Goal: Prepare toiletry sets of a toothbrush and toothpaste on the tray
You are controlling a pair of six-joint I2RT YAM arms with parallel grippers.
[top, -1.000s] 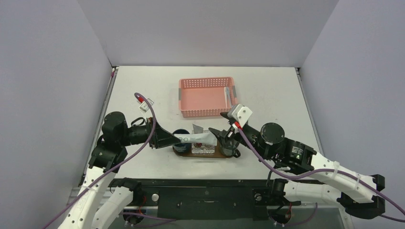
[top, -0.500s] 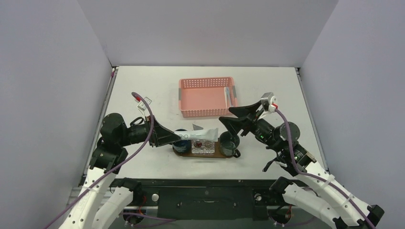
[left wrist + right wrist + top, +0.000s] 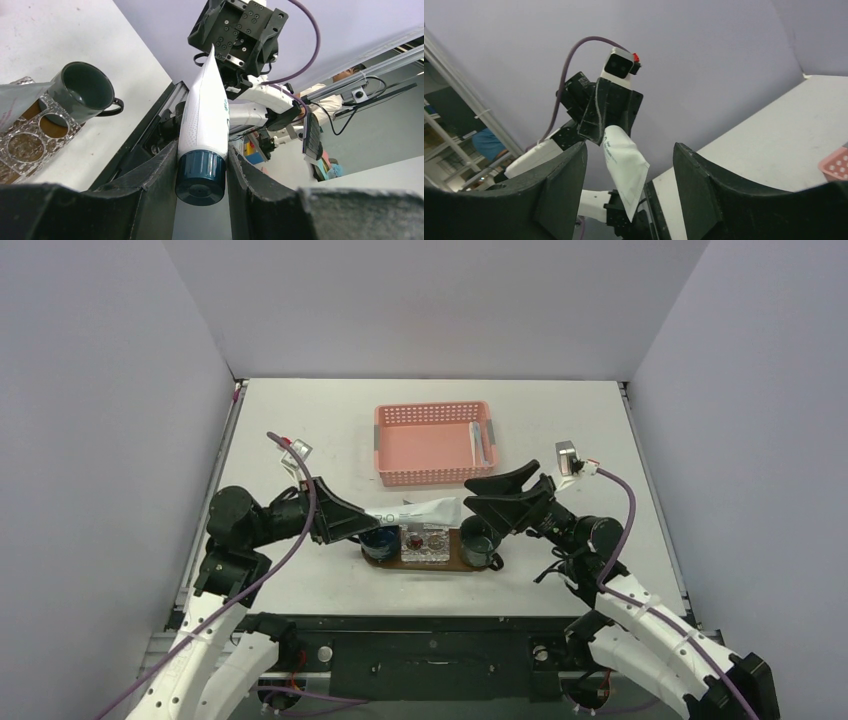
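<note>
Over the brown oval tray (image 3: pixel 452 558), the left tool (image 3: pixel 362 525) is clamped on the blue-capped end of a white toothpaste tube (image 3: pixel 415 511). The tube lies nearly level above the tray's left half, its flat crimped end pointing toward the tray's right end. There the right tool (image 3: pixel 490 496) hangs with its fingers spread wide and nothing between them, just short of the crimped end and above the dark mug (image 3: pixel 478 540) on the tray's right end. A second dark mug (image 3: pixel 380 538) stands at the tray's left end, and a clear holder (image 3: pixel 424 543) with round wells sits between the two. The tray lies close to the near edge of the desk (image 3: pixel 300 420), with only a narrow strip of bare surface in front of it. Behind the tray, across a small gap, stands the pink basket (image 3: pixel 430 478), with slim items (image 3: pixel 480 440) along its right wall. Bare desk runs to the left and right of the tray, out to the side walls.
</note>
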